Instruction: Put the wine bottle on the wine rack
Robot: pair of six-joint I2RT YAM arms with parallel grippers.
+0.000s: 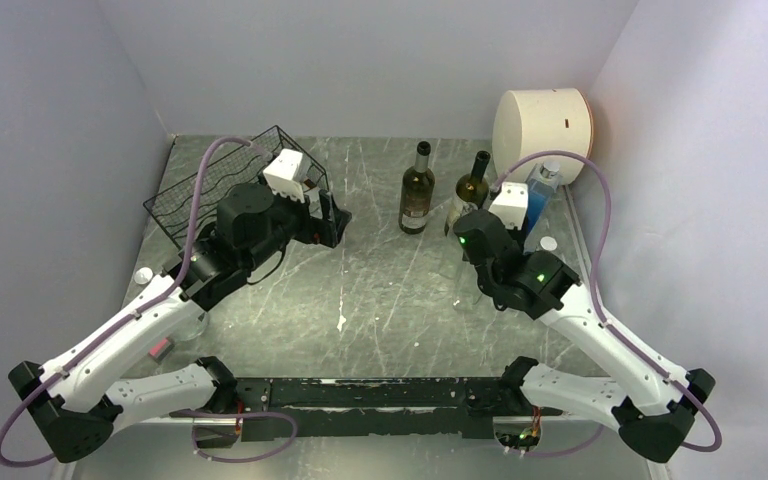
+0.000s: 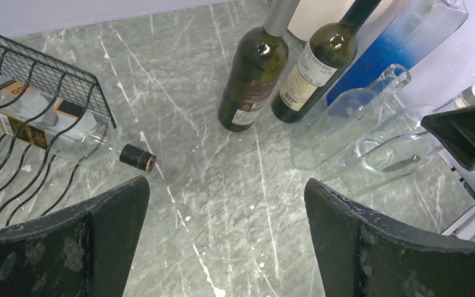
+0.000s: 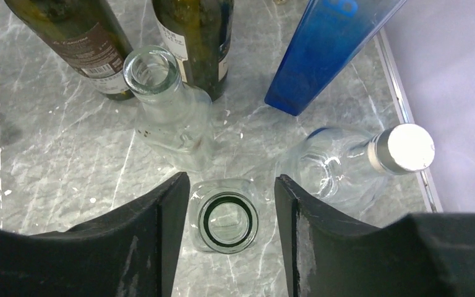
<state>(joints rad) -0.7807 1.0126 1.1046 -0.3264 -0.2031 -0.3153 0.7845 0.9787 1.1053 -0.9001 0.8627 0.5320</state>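
Clear glass open-mouthed bottle [image 3: 224, 216] upright on grey marble tabletop [image 1: 380, 290], right gripper [image 3: 232, 185] straddling its neck, jaws narrow, slim gap on one side, left gripper [image 2: 226, 185] spread wide, holding nothing, beside black wire-mesh wine rack [image 2: 43, 80] at far left, capped clear bottle [image 2: 133, 156] lying in it.

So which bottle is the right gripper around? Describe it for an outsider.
Look at the far right of the table, in front of the white round container. Nearest of the bottles there stands a clear glass bottle, neck between the fingers of the right gripper. Its mouth is open, unlike the silver-capped clear bottle beside it.
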